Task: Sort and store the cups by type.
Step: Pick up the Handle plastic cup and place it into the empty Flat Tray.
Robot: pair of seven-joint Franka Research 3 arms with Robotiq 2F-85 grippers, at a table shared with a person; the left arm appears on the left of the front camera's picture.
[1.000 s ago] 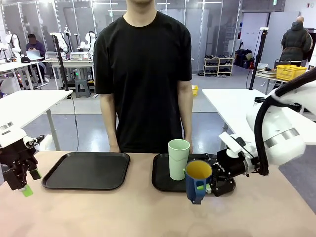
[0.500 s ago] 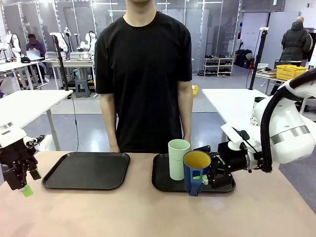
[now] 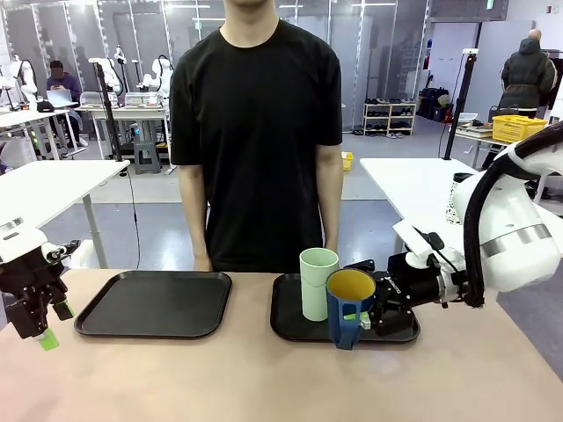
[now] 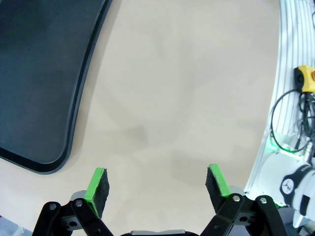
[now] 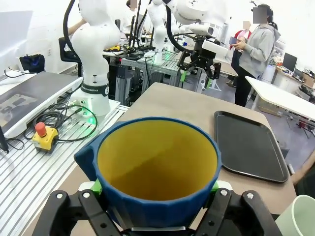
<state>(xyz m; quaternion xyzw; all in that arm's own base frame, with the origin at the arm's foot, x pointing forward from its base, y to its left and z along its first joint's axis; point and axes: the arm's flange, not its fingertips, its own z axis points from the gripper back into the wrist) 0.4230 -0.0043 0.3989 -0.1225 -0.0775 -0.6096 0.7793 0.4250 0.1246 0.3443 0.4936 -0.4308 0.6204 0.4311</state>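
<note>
Right gripper [image 3: 362, 318] clamped on dark blue yellow-lined handled mug [image 3: 350, 307], fingertips hidden behind it, tall pale green plastic tumbler [image 3: 318, 283] partly overlapped, left gripper [image 4: 156, 186] spread wide, holding nothing.

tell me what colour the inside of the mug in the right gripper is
Yellow inside the dark blue mug; the right wrist view shows it best.

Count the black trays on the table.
2. One flat black plastic tray sits toward the robot's left, bare. The other black tray sits right of centre, holding the tall pale green plastic tumbler.
</note>
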